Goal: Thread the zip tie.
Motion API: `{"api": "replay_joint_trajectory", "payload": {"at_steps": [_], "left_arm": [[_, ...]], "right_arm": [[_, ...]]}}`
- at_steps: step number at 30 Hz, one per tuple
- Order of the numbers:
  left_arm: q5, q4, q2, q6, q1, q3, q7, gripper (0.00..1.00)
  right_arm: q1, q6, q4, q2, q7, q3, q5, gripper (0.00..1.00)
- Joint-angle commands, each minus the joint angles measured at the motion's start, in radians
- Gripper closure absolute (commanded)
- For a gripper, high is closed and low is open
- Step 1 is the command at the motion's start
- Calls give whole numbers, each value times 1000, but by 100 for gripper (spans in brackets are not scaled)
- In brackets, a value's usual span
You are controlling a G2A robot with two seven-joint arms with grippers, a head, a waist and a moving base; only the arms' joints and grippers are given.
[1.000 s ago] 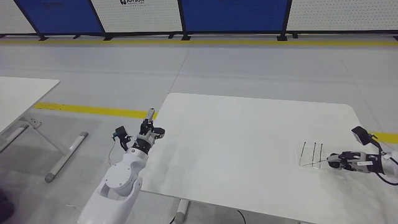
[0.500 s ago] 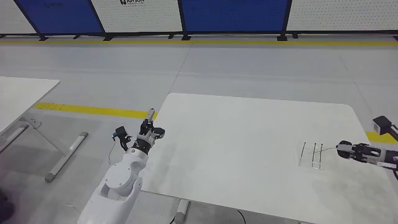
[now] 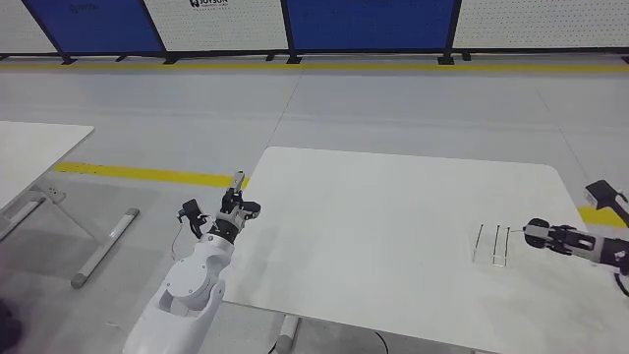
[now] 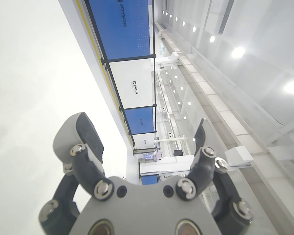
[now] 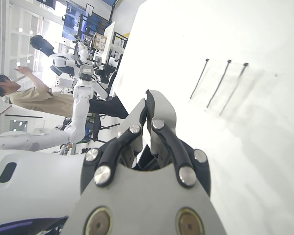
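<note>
Compared the top view across the last second. Found the right gripper (image 3: 532, 233) withdrawn from the zip ties (image 3: 493, 243): first placed at the row, then pulled out toward the right edge of the table (image 3: 393, 216), then brought part of the way back, to just beside the row and apart from it. Found the row of three unshifted near the table's right edge, none lifted. Found the left gripper (image 3: 236, 195) unmoved just off the table's left edge.

Judged the meaning for the task as follows: one tie already picked up, threading not begun, no fresh grasp on a tie needed first.

Checked the right wrist view for detail too fine for the top view. Saw the right gripper (image 5: 147, 100) clenched, pads pressed together on a thin zip tie. Saw the three zip ties (image 5: 219, 84) lying side by side on a clear sheet (image 5: 258, 79) flat on the table (image 5: 210, 25), all heads at the same end of the row. Read the same ties in the top view as thin dark lines, with heads and sheet too small to tell.

Checked the left wrist view. Saw the left gripper (image 4: 147, 128) released, fingers spread wide and empty, held beside the table (image 4: 27, 62) at its left edge, well apart from the ties
</note>
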Motion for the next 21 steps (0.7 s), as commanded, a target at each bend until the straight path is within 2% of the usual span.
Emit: {"api": "replay_joint_trajectory", "payload": {"at_steps": [1,5,8,10,11,12,21], "left_arm": [[5,-8,-1,-1,-5,0,3,0],[35,-66,-3,6,-2,20,-23,0],[57,-92,-4,29,-7,48,-45,0],[65,-94,-6,77,-26,83,-61,0],[75,-87,-6,116,-37,100,-80,0],[137,-76,-4,155,-57,115,-84,0],[155,-74,-4,158,-62,117,-81,0]], "right_arm": [[-11,0,-63,-5,-39,9,27,100],[-29,0,-208,-25,-91,20,60,100],[-35,0,-277,-42,-124,8,25,100],[-28,0,-289,-58,-149,-22,-10,100],[-26,0,-289,-61,-150,-28,-17,100],[-26,0,-289,-61,-150,-28,-17,100],[-26,0,-289,-61,-150,-28,-17,100]]}}
